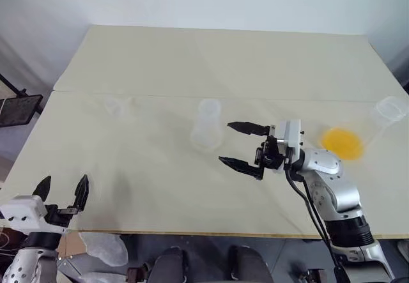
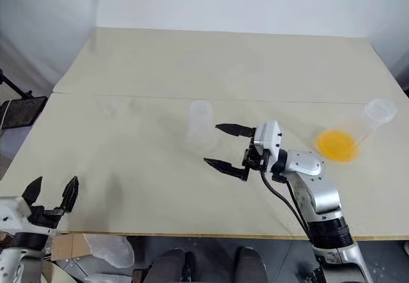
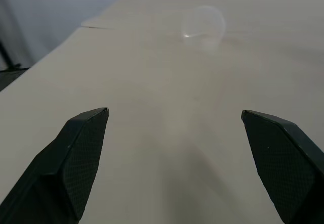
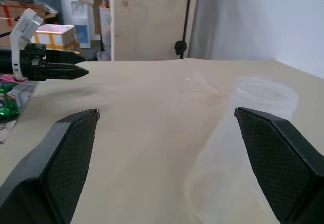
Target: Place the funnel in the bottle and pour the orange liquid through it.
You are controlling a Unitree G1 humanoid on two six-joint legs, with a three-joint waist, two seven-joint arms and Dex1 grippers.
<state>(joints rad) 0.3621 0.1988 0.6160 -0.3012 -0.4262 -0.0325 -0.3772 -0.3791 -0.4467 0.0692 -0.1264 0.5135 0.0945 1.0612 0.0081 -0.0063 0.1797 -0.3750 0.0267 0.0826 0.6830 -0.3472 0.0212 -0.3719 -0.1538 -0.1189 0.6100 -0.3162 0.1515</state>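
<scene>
Desk [image 1: 192, 59]: a pale cream top is seen, with a seam running from 9 to 3 o'clock across its far half; the far edge meets a white wall, the near edge crosses the bottom of the head view.
Left pincer [image 1: 62, 191]: it is held released, fingers spread wide, at about 8 o'clock over the desk's near-left corner, close to the near edge; nothing is gripped.
Right pincer [image 1: 243, 146]: it is held released, fingers wide apart, just right of centre and pointed toward 9 o'clock; nothing is gripped.
Clear bottle [image 1: 207, 124]: it stands upright near the desk's centre, just beyond the right pincer's fingertips and apart from them.
Funnel [image 1: 114, 106]: a faint clear shape is made out at about 10 o'clock, on the left half just nearer than the seam; its pose cannot be told.
Orange liquid [image 1: 342, 142]: it is seen at about 3 o'clock as a bright patch in the wide base of a large clear conical vessel [image 1: 390, 112], which leans toward the right edge.
Open room: a broad bare stretch lies between the two pincers along the near half, and the whole far half beyond the seam is bare.
</scene>
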